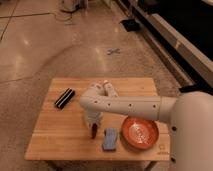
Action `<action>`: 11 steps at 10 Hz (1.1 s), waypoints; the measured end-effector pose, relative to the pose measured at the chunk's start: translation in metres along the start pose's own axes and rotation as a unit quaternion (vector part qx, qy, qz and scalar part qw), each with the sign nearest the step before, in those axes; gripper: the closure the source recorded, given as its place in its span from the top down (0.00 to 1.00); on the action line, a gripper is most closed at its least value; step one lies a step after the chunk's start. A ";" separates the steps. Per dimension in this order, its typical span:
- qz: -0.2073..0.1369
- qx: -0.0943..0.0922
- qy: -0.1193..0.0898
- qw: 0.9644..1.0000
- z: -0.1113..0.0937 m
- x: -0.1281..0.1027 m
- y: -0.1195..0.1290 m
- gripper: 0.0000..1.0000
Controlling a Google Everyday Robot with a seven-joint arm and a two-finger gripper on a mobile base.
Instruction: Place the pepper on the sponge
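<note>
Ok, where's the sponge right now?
In the camera view the sponge lies near the front edge of the table, left of the plate; the claw and the pepper are close on its left.

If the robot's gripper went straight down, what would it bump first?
Probably the wooden table, just beside the sponge; the gripper points down with the pepper at its tip.

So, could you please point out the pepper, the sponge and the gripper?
pepper (93,133): camera view, its dark red middle.
sponge (110,140): camera view, centre of its blue top.
gripper (93,126): camera view, its tip, just above the pepper.
</note>
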 end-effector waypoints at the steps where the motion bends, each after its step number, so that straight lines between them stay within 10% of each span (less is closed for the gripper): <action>1: -0.002 0.001 -0.001 1.000 -0.005 -0.006 0.007 0.00; 9: -0.029 0.010 -0.026 0.999 -0.016 -0.071 0.048 0.00; 11: -0.037 0.013 -0.026 0.999 -0.007 -0.075 0.046 0.14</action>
